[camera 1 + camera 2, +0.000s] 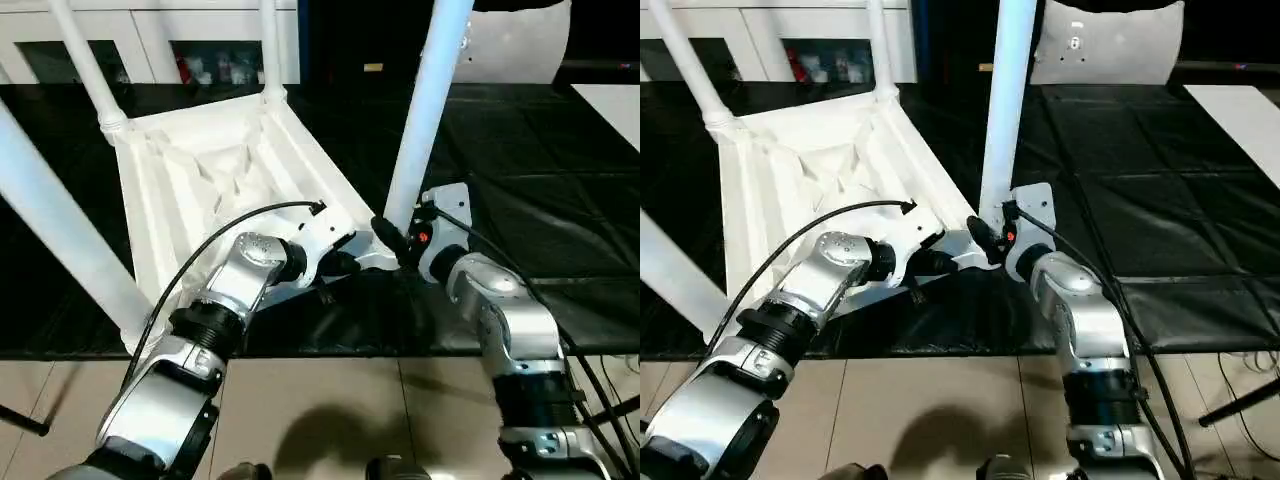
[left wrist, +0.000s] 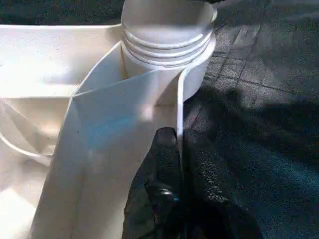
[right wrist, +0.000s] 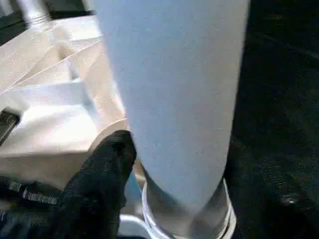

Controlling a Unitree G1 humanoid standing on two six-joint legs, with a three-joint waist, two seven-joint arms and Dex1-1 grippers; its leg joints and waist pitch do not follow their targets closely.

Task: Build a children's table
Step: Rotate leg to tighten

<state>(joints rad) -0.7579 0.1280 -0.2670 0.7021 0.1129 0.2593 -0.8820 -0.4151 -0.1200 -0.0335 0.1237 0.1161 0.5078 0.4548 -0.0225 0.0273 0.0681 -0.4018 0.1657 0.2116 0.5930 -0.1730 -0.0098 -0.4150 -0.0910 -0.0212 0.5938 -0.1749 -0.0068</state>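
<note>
Four white legs stand up from the upside-down table top [image 1: 215,175] on the black surface [image 1: 560,180].

The left fingers [image 2: 167,164] are clenched on the thin side wall of the top, close to the near corner socket [image 2: 169,55]. One leg [image 1: 425,110] sits in that socket. The right fingers [image 3: 107,164] are beside this leg, but I cannot tell if they squeeze it.

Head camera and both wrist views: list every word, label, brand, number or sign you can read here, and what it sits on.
None can be read.
A small yellow tag on the dark wall behind the table: too small to read.
The items on the cabinet shelf behind glass: too blurred to read.
The tabletop, its legs and the black padded surface: no lettering visible.
</note>
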